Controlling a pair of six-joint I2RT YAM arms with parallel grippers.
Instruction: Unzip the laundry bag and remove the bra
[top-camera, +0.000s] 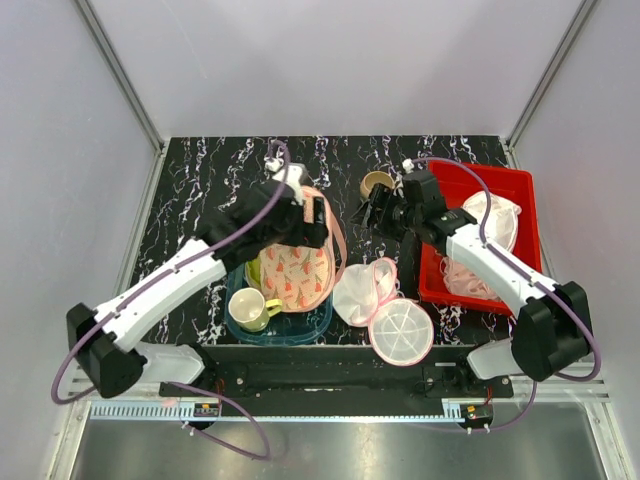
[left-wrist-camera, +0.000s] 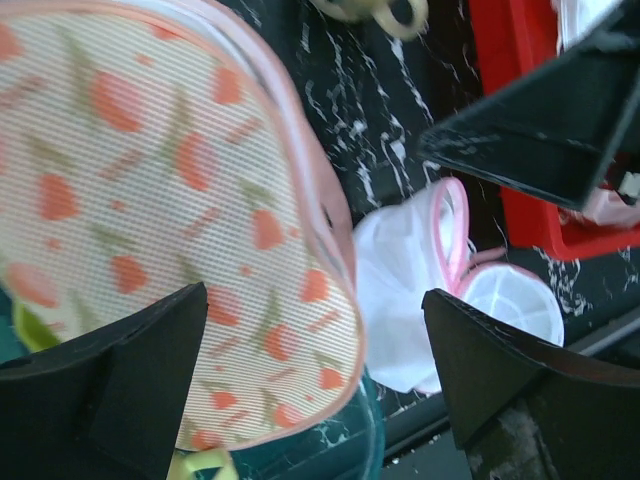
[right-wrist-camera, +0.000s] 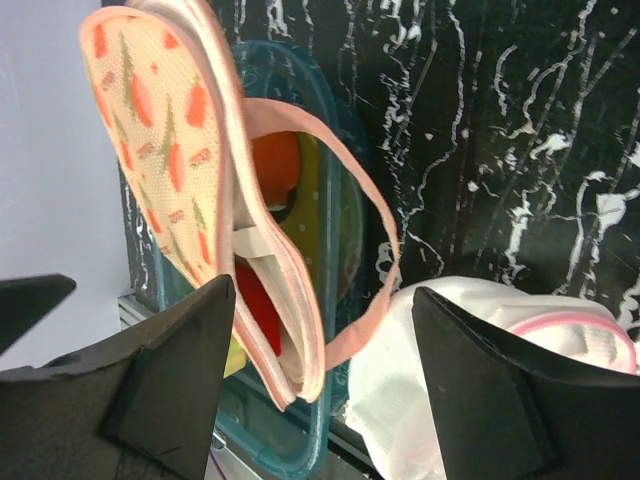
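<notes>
Bag (top-camera: 295, 268) sits left of centre, propped over the teal tray (top-camera: 300, 330). In the right wrist view it is tipped up on its edge. The zip looks parted along the right side: a loop of pink edging (top-camera: 340, 240) hangs free and pale lining shows in the mouth. I cannot tell how far round the zip has run.

Bra: none seen in the mouth. Pale pink cloth (top-camera: 460, 278) lies in the red bin (top-camera: 522, 190) at the right; I cannot tell what it is.

Left jaws: spread wide just over the bag's printed face at its far end, pinching nothing. Right jaws: spread and empty, facing the mouth from the right, near but apart.

Risks, as I judge them:
- Nothing pins the bag. A reach into the mouth may shove or drag the whole bag, so it flops shut or slides down onto the mug (top-camera: 250, 308) in the tray.
- The loose edging loop lies in the way, and the right jaws may close on it instead of on the bra.
- The white mesh pouch (top-camera: 362, 290) lies just beside the bag's near right edge, so a low approach could snag it.
- The mouth is narrow, so the jaws could catch the lining.
</notes>
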